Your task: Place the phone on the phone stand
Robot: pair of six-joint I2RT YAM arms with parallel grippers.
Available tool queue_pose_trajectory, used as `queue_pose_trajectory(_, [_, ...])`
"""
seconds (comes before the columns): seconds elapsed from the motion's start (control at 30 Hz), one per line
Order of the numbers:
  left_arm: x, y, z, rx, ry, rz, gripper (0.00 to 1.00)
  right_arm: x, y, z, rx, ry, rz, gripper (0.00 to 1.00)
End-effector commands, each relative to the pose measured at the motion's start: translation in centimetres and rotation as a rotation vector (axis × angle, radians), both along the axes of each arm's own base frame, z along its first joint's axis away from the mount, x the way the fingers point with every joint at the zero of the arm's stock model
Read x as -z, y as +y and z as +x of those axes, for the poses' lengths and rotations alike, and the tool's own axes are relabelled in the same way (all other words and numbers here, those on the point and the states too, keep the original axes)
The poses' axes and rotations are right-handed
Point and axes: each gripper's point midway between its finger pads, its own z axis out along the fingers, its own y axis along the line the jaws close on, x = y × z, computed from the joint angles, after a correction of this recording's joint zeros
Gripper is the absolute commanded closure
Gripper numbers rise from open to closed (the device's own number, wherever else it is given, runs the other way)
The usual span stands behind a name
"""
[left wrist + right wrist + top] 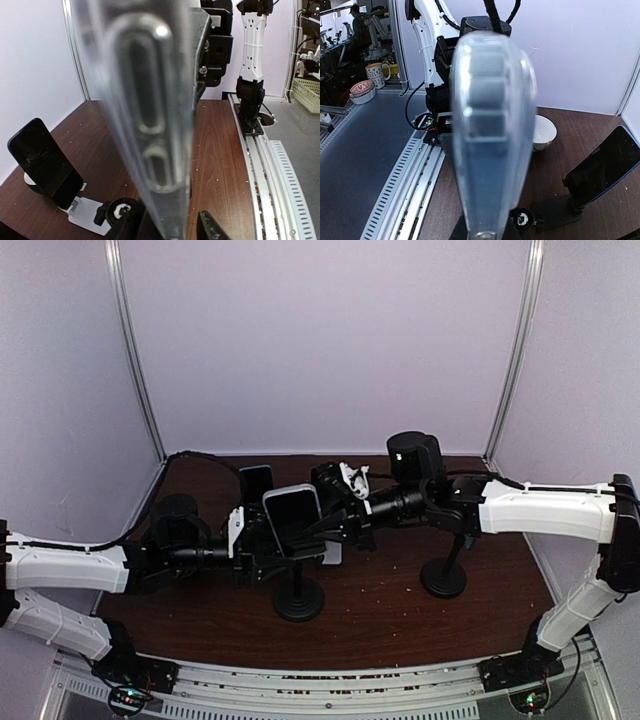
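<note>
A phone in a clear case [293,515] hangs over the middle of the table, between both arms. My right gripper [325,525] is shut on it from the right; in the right wrist view the phone's edge [492,125] rises from the gripper [495,232] and hides the fingers. My left gripper [262,540] straddles the phone's left side. In the left wrist view the phone's edge [150,115] stands between the jaws [167,227], with a gap still showing at the right finger [212,227]. A black round-based phone stand [298,598] sits directly below the phone.
A second, dark phone [256,483] leans on its own stand at the back, also visible as the dark phone [45,162] on a silver base plate [90,212]. Another black round-based stand [444,578] stands to the right. A white bowl [542,132] sits near the left wall.
</note>
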Motion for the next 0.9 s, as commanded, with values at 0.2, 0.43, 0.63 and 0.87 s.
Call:
queue_pose_trajectory(0.2, [-2.1, -1.2, -1.8, 0.098, -0.026, -0.062, 0.47, 0.9, 2.9, -1.8, -0.043, -0.153, 0.005, 1.00])
queue_pose_trajectory(0.43, [-1.6, -0.8, -1.5, 0.091, 0.003, -0.053, 0.55, 1.3, 2.7, -1.6, -0.035, -0.161, -0.021, 1.00])
queue_pose_trajectory(0.63, [-1.7, 1.3, 0.5, -0.038, -0.019, -0.047, 0.48, 2.0, 2.7, -1.4, -0.025, -0.156, -0.041, 1.00])
queue_pose_trajectory(0.87, [-3.7, 1.3, 0.1, -0.006, -0.031, -0.074, 0.39, 2.3, 2.5, -1.2, -0.014, -0.168, -0.074, 1.00])
